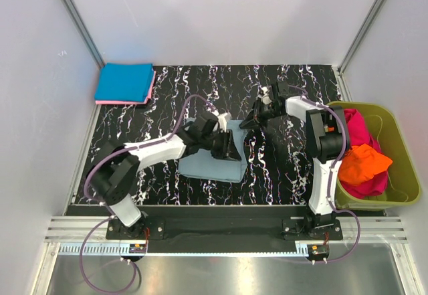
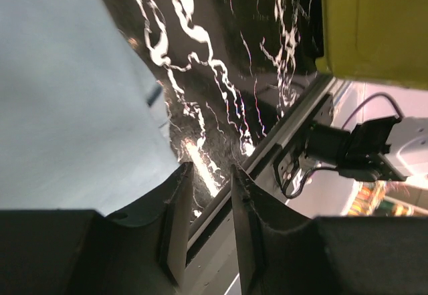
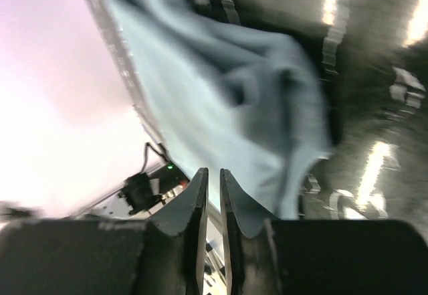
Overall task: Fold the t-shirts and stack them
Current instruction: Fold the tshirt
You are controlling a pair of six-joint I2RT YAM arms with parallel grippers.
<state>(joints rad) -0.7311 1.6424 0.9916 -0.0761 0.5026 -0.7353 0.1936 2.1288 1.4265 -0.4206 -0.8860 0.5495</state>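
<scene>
Five shirts are in view. The grey-blue shirt (image 1: 206,168) (image 2: 67,94) (image 3: 221,94) lies spread in a rough rectangle on the black marbled counter (image 1: 281,168), well to the left of the green tub (image 1: 368,106) (image 2: 374,27). In the right wrist view the part of it nearest that camera looks rumpled, though the picture is blurred.

The left gripper (image 1: 231,149) (image 2: 210,170) hangs over the tub-side edge of that shirt. Its fingers (image 2: 179,201) stand a narrow gap apart and hold nothing; the bare counter shows between them.

The right gripper (image 1: 247,124) (image 3: 212,172) is between the grey-blue shirt and the tub, nearer the shirt and a little toward the back wall, pointing at the shirt. Its fingers (image 3: 195,201) are only a thin slit apart, with no cloth in the slit.

Inside the tub a magenta shirt (image 1: 358,128) is heaped loosely with an orange shirt (image 1: 364,161) on top of it.

Farthest from the tub, in the back left corner of the counter, a bright blue shirt (image 1: 124,82) lies folded on a folded pink shirt (image 1: 124,102), whose edge peeks out beneath.
</scene>
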